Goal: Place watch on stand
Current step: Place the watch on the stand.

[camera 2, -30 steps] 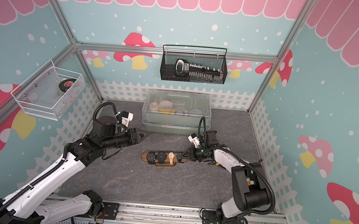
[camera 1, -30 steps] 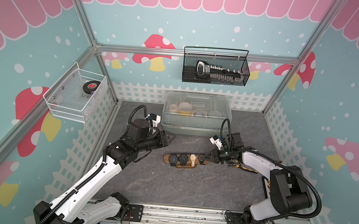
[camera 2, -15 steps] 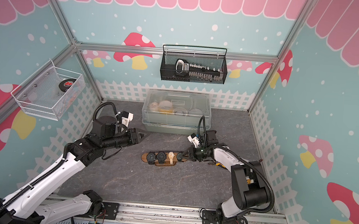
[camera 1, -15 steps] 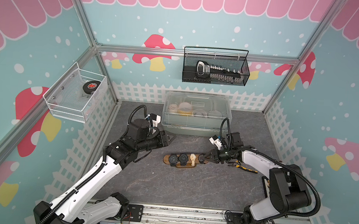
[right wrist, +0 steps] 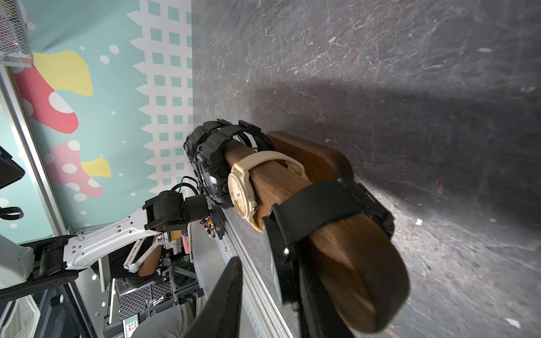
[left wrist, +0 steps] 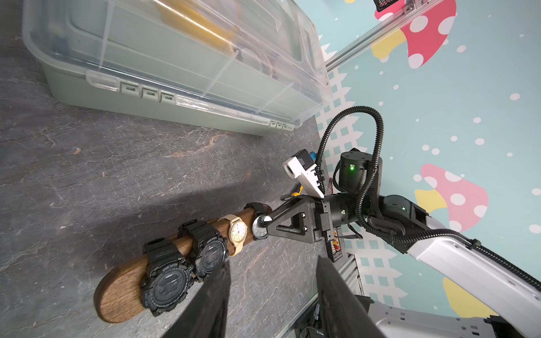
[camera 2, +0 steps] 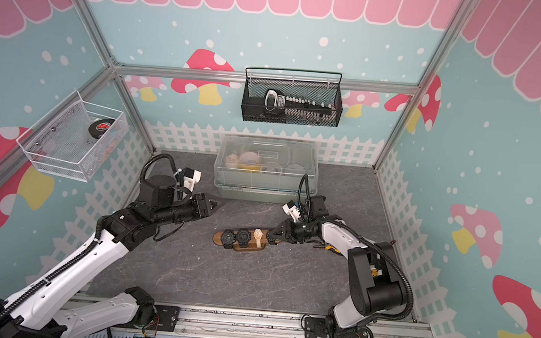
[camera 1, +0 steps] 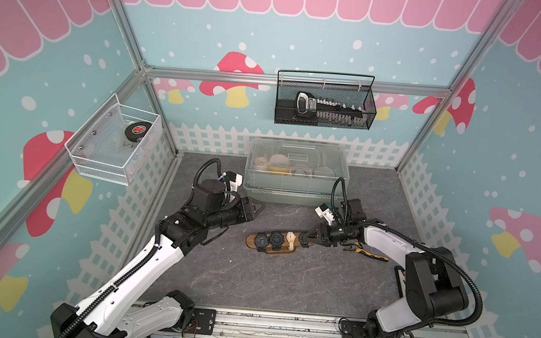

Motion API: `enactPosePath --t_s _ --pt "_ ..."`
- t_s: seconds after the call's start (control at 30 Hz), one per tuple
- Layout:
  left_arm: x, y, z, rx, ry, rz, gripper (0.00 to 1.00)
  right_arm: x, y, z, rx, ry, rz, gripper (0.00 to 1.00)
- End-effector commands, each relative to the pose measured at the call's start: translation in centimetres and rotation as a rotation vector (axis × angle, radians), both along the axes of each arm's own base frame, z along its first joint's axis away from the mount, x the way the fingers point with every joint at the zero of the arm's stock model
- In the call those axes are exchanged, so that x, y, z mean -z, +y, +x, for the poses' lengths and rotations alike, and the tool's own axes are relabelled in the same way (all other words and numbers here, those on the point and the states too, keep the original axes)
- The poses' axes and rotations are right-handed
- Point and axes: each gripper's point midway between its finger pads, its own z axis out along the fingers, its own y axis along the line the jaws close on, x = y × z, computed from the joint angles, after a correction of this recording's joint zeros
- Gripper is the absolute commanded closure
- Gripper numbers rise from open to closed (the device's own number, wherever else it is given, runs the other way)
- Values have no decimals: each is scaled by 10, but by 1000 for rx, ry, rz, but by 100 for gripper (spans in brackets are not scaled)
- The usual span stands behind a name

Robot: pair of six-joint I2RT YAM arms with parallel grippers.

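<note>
Top views high, looking down on whole cell, wrist views close, seemingly rolled sideways, all sharing the stand (left wrist: 117, 289)

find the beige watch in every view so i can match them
Both top views: beige watch on the stand, third from its bare end.
Left wrist: beige watch next to two black watches.
Right wrist: beige watch, strap looped over the wood.
Shared landmark: the brown wooden stand.

Contents of the clear lidded box (camera 1: 295, 175) blurred behind its lid, one end of the stand (camera 1: 252, 240) covered by the right gripper (camera 1: 303, 238), dial of the black-strapped watch (left wrist: 257, 231) partly hidden by a jaw, yellow-handled tool (camera 1: 373, 255) partly covered by the right arm (camera 1: 386, 242).
</note>
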Motion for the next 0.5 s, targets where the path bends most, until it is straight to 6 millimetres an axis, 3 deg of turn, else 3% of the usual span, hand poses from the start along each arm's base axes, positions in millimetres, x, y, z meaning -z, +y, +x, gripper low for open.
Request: enactPosePath --t_s 0.0,0.47 --pt "-1 1 0 -1 -5 -6 52 -8 -1 6 17 -44 -30 66" --pt "-1 4 -2 -4 -11 -5 52 -30 -8 22 78 -124 -88 63"
